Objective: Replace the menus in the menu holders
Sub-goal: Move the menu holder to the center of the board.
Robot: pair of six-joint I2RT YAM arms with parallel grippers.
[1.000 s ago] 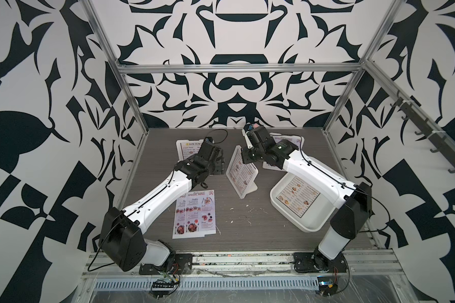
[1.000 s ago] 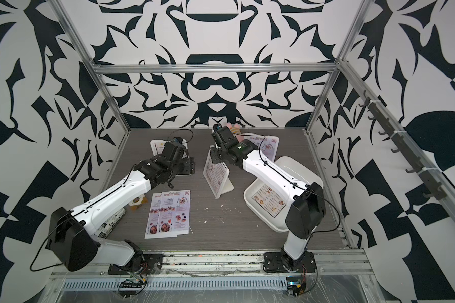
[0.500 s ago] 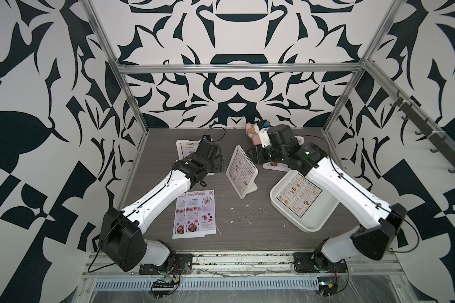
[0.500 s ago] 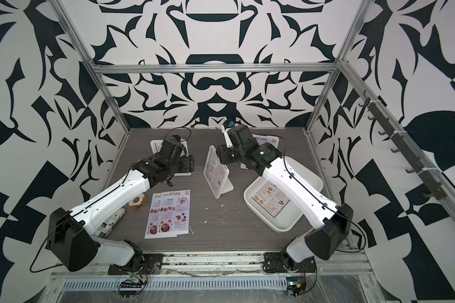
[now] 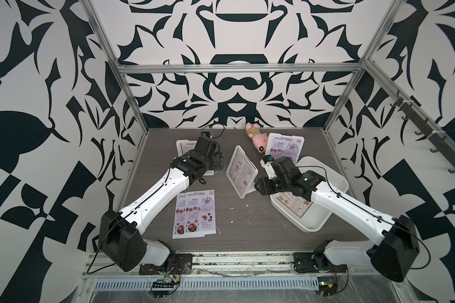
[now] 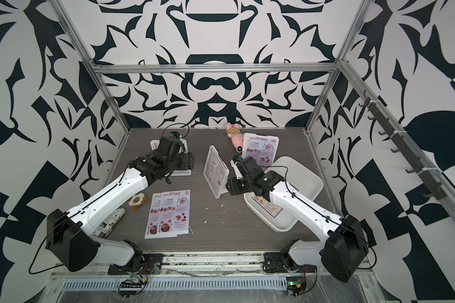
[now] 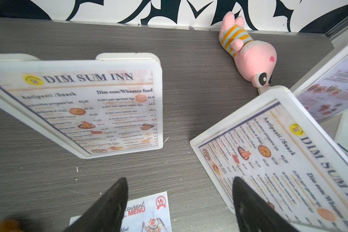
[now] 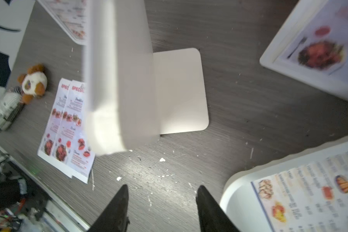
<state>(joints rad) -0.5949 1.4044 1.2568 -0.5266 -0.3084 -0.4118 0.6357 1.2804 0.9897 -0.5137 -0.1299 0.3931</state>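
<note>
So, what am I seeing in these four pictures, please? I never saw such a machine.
Two white robot arms stand at a grey table. Two pictures look down from above; two come from cameras on the arms' wrists. The left gripper and the right gripper are open and hold nothing. Three menu holders stand there: the left holder and the middle holder show Dim Sum Inn menus, the far holder a Special Menu. Two Special Menu sheets lie in front, a white tray holds one Dim Sum sheet, and a pink plush toy lies at the back.
</note>
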